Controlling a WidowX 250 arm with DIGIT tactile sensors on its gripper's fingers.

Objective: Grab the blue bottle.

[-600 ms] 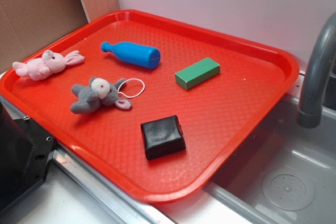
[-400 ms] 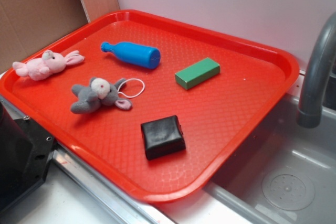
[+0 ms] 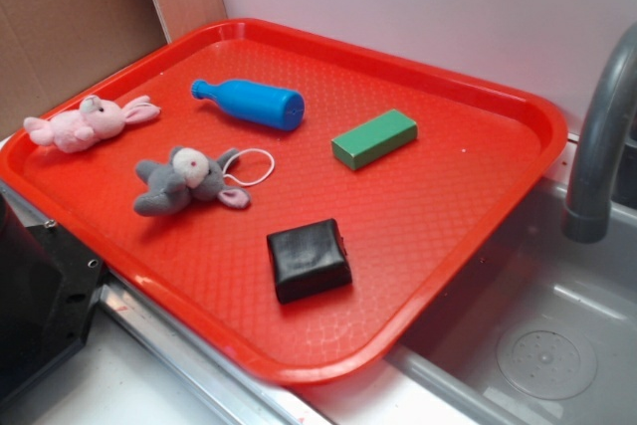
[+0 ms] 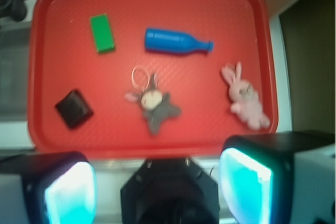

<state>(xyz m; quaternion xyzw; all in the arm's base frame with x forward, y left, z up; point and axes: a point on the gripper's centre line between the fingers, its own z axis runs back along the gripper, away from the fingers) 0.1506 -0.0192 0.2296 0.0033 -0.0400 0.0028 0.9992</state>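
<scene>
so going left to right across the exterior view: the pink bunny (image 3: 88, 122) is flopped on its side at the left rim of the red tray (image 3: 438, 216), right at the edge, so it's not in the way of anything. next over is the grey plush mouse (image 3: 185, 181) with its white string loop (image 3: 251, 167) trailing off toward the middle of the tray.

then the blue bottle (image 3: 250, 104), which is the whole point here. it's lying on its side toward the back of the tray, narrow neck pointing left, fat end to the right. nothing is touching it; the mouse's loop is near but apart, and the green block (image 3: 374, 137) sits well clear to its right. being on its side means a top-down pinch across the round body looks like the sane way in, though it could roll.

the black square thing (image 3: 309, 259) is near the front edge, out of play. the grey faucet (image 3: 600, 136) and sink (image 3: 528, 345) are off to the right.

from the wrist view the pincer (image 4: 157, 187) is back over the near side of the tray, both pads (image 4: 247, 182) spread wide with nothing between them. looks like the reach has just started.
</scene>
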